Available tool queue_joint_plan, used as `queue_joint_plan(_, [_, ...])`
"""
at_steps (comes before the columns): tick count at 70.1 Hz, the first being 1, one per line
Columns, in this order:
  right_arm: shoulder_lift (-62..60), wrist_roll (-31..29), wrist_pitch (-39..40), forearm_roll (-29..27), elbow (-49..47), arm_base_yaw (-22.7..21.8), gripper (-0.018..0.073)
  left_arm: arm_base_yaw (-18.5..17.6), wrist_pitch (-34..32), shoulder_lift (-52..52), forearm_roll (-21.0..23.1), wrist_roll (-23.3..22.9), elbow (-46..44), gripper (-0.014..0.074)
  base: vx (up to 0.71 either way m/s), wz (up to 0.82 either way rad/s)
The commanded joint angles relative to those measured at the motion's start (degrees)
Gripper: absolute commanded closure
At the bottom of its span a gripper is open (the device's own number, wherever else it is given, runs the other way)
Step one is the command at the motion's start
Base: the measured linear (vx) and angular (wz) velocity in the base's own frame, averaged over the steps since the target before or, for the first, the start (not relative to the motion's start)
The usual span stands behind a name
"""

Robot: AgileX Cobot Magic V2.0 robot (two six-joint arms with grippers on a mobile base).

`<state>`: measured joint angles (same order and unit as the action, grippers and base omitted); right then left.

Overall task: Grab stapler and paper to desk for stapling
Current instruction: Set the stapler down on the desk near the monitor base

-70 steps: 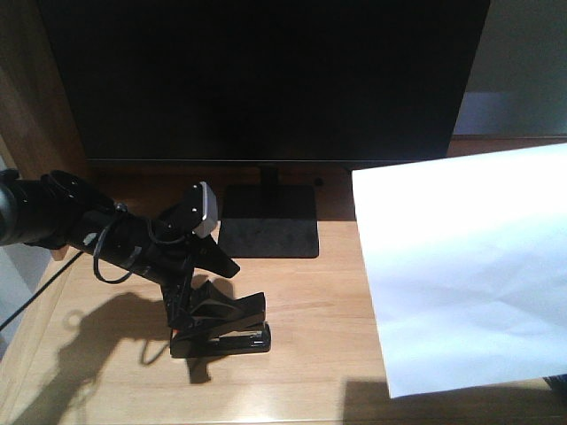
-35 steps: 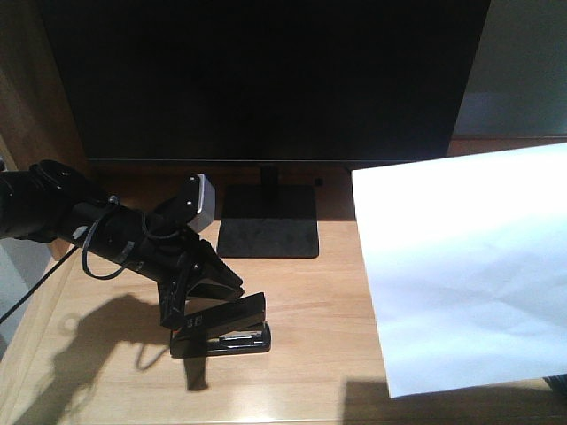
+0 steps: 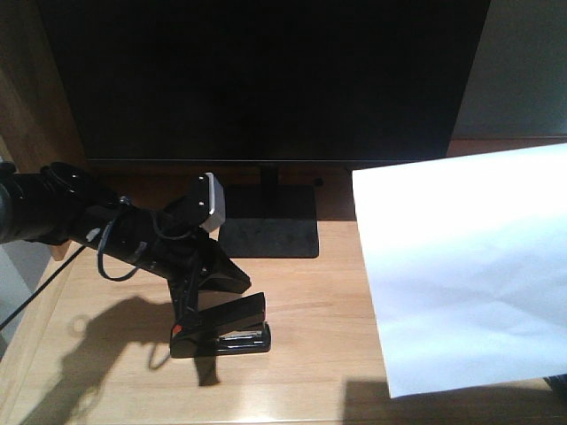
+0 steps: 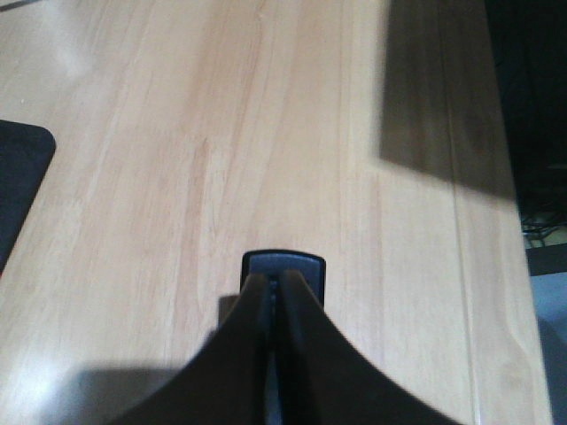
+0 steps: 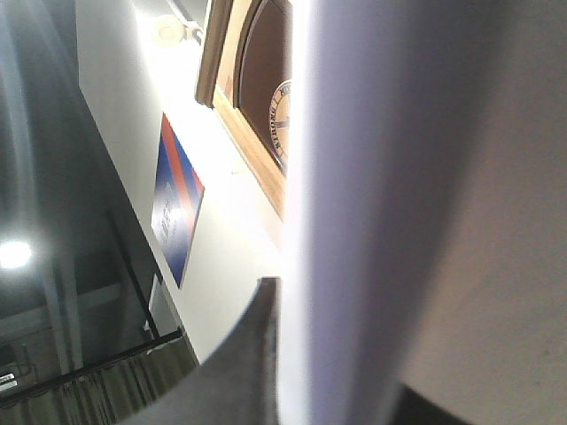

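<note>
Two arms at work. The left gripper [image 3: 188,305] sits at the left of the front view, angled down over the right end of the stapler [image 3: 226,326]. In the left wrist view its fingers [image 4: 235,354] are drawn almost together with only a thin slit between them, and the stapler's blunt end pokes out just past the tips. Can't tell whether the tips pinch any part of it or just touch its top. Stapler: small, black, with an orange-red patch at the rear and a silver channel visible in the base. Its top arm is tilted up and its mouth opens to the right. The base lies flat on the desk [image 3: 301,292], light wood grain, just in front of the monitor stand [image 3: 270,232] and slightly left of it. The paper [image 3: 461,266] is plain white, faintly creased and much bigger than the stapler. It fills the right side of the front view, raised off the desk with a shadow below its lower edge, well apart from the stapler. In the right wrist view the right gripper [image 5: 292,310] has the sheet in its grip. One dark finger [image 5: 261,354] lies flat against the sheet's left face, the other is hidden behind it. A wall poster [image 5: 177,208] in blue and orange shows past the finger. The dark monitor [image 3: 266,80] spans the back of the desk.
</note>
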<state>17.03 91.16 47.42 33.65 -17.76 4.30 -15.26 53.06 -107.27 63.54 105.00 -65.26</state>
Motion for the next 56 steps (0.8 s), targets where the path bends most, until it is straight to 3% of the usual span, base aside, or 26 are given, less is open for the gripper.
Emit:
queue_joint_plan(1, [0.49,-0.45,1.78,-1.20,-1.71,-0.29,0.0565,-1.18,-1.12,2.83,3.45,-0.49,-1.38,0.0604,0.00,0.00])
queue_joint_plan(56, [0.49,-0.45,1.78,-1.20,-1.71,-0.29,0.0565,-1.36,0.02,-1.53,2.98,-0.39,-1.33,0.0603,0.00,0.00])
